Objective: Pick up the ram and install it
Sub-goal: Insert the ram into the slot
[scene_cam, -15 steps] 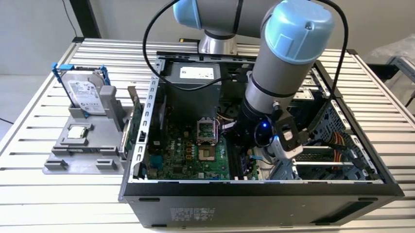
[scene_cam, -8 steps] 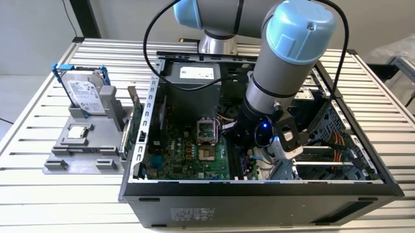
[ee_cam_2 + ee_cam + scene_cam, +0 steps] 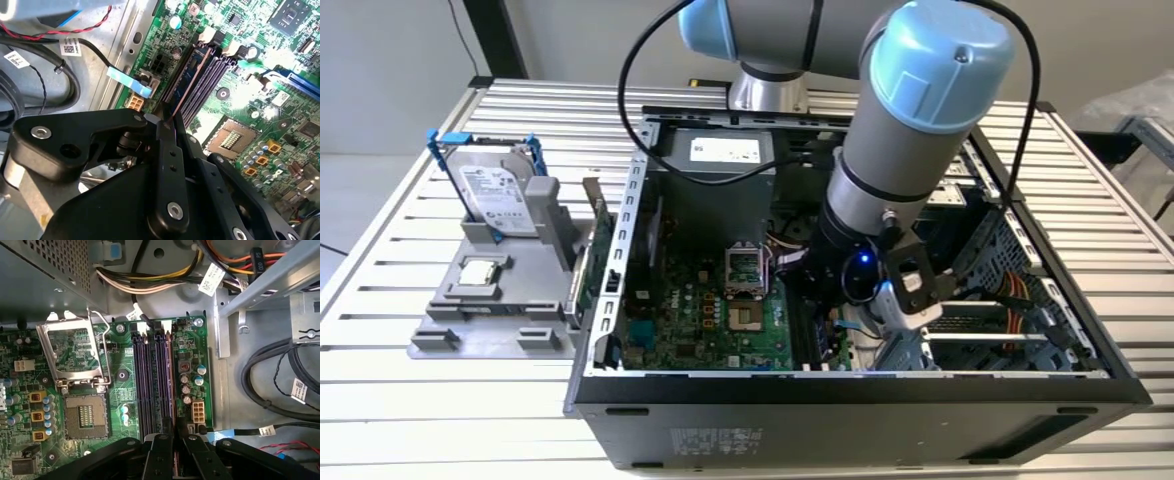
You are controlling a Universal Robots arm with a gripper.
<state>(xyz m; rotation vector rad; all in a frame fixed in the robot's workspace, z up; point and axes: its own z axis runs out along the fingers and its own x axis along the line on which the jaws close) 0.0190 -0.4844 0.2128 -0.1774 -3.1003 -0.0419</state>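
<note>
Ram (image 3: 186, 80) stands on edge in the claw (image 3: 167, 127), which pinches its end, inside the open computer case (image 3: 854, 385). It lines up with the outermost memory slot (image 3: 169, 385) on the motherboard (image 3: 192, 342), probably so it can seat straight.

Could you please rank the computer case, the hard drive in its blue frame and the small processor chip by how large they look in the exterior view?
1. The computer case, by far the largest.
2. The hard drive.
3. The processor chip, smallest.
</note>
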